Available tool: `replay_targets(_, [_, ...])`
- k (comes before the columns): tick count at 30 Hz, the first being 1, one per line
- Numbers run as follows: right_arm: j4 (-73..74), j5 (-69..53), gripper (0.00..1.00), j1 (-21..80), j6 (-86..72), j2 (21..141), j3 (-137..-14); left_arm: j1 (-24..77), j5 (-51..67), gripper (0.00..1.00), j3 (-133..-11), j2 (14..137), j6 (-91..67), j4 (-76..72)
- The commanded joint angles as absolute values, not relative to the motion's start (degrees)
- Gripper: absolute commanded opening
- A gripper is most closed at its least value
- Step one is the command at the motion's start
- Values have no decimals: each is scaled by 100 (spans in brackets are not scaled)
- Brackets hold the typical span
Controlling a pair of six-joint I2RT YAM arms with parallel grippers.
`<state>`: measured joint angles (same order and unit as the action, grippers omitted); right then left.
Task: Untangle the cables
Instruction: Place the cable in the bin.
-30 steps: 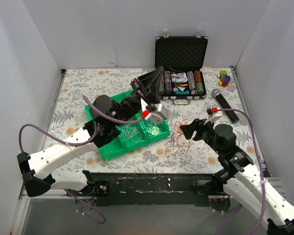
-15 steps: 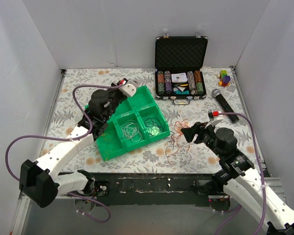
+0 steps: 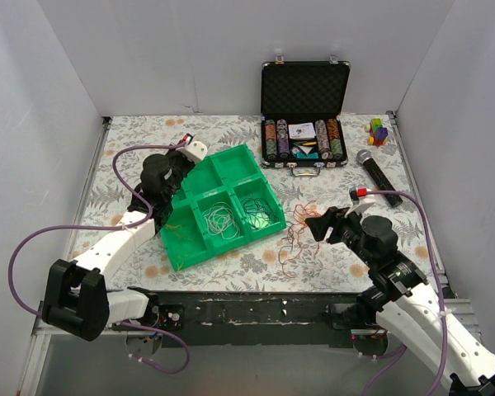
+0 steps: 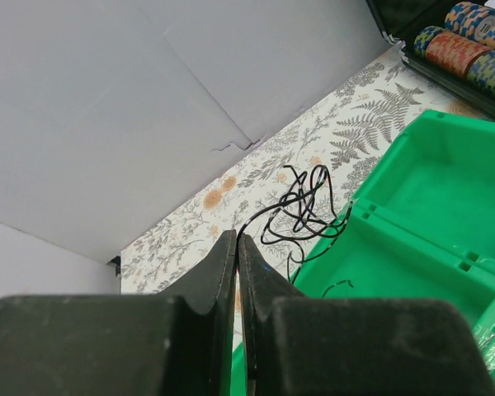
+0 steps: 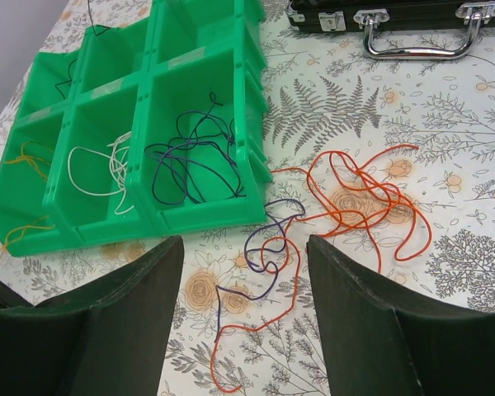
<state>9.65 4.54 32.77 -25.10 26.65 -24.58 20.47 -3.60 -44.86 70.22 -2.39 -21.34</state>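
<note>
left gripper (image 4: 238, 241) pinching black cable (image 4: 301, 202) at tray (image 4: 429, 173) upper-left corner, right gripper (image 5: 245, 247) spread above orange cable (image 5: 371, 198) at centre right

No writing here that I can read. The white card (image 3: 301, 130) in the far case (image 3: 305, 87) has some print on it, too small to make out. The chips (image 3: 270, 139) beside it show only coloured stripes.
</note>
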Motion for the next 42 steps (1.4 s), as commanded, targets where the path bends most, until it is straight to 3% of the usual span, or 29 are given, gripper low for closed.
replay_targets(1, [791, 519, 70, 3296, -2479, 2724, -2479, 1978, -62, 0, -4421, 7075, -325, -2382])
replay_targets(12, [826, 545, 70, 3296, -2452, 2786, -2619, 1864, 149, 0, -3621, 7329, -53, -3067])
replay_targets(21, [923, 607, 70, 3296, -2461, 2760, -2663, 1828, 527, 0, -3840, 7602, 422, -2164])
replay_targets(22, [923, 606, 70, 3296, -2470, 2768, -2654, 1828, 519, 6, -3928, 7637, 448, -1988])
replay_targets(24, [905, 615, 70, 3296, -2496, 2777, -2628, 1837, 571, 30, -4183, 7664, 457, -1567])
replay_targets(25, [905, 615, 70, 3296, -2505, 2786, -2611, 1828, 676, 52, -4297, 7638, 448, -1390])
replay_targets(26, [905, 598, 70, 3287, -2514, 2795, -2602, 1837, 799, 58, -4411, 7612, 483, -1162])
replay_targets(30, [853, 580, 70, 3296, -2549, 2795, -2566, 1837, 1116, 66, -4702, 7383, 431, -818])
replay_targets(36, [826, 519, 70, 3296, -2575, 2786, -2505, 1863, 1458, 67, -5115, 7111, 44, -581])
replay_targets(39, [817, 518, 70, 3296, -2593, 2786, -2452, 2047, 2527, 68, -5247, 6734, -132, -116])
replay_targets(42, [809, 536, 70, 3296, -2628, 2821, -2382, 2878, 3452, 77, -4984, 6338, -88, -35])
